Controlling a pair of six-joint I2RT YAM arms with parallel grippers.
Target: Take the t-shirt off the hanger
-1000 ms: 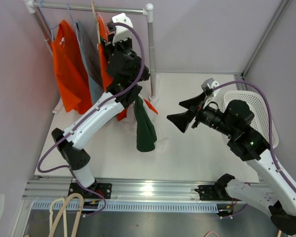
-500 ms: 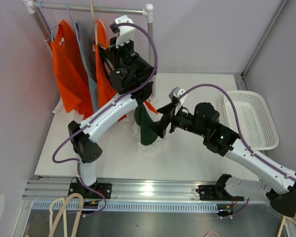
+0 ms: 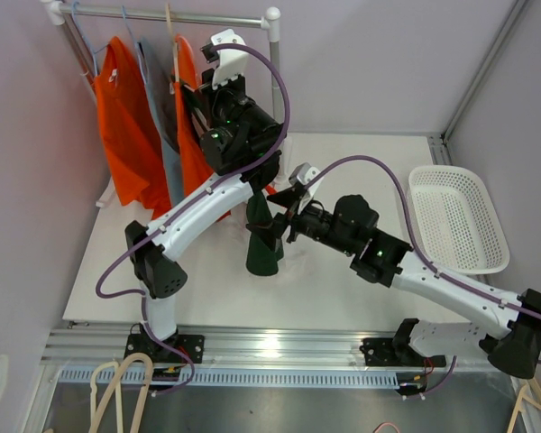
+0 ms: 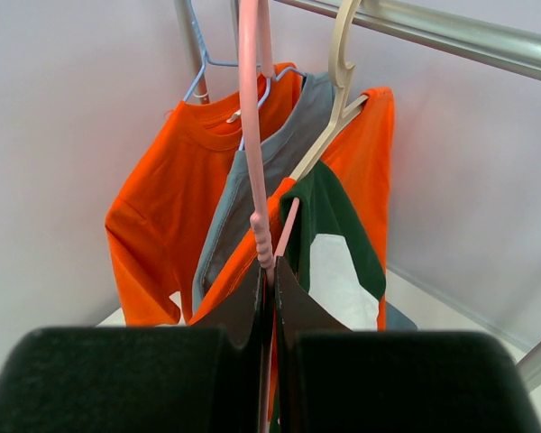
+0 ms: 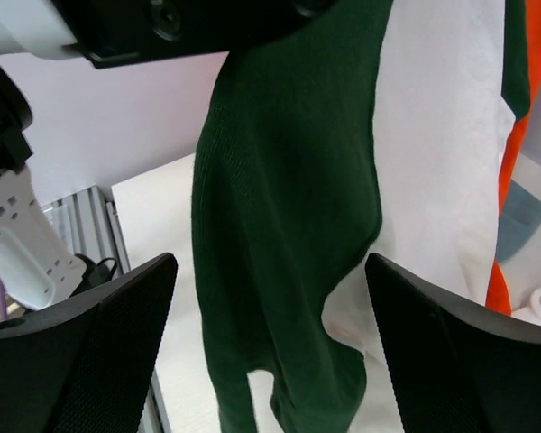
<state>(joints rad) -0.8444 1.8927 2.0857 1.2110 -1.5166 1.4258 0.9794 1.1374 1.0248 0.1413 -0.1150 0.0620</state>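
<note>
The green t-shirt (image 3: 263, 244) with its white panel hung from a pink hanger (image 4: 252, 117), just in front of the clothes rail (image 3: 171, 15) and to the right of the other garments. Its dark green length fell in a narrow fold below the left arm, the lower end near the table (image 3: 361, 280). Whether it touched the surface could not be told.

In the left wrist view one shoulder of the shirt sat on the hanger's sloping arm. The left gripper (image 4: 270, 280) was clamped tight on the pink hanger, whose stem ran down into the thin slit between the two fingers.

The right gripper (image 5: 270, 307) was spread wide right up against the hanging green fabric. One finger (image 5: 99, 352) stood at each side of the fold in its own view, neither clearly pressing on the cloth.

Further back on the rail hung an orange shirt (image 3: 122, 117) and a grey shirt (image 3: 162, 117), side by side, and another orange garment on a cream hanger (image 4: 343, 63) just behind the green one. A white basket (image 3: 455, 216) lay at the right edge of the table, well apart from both grippers.
</note>
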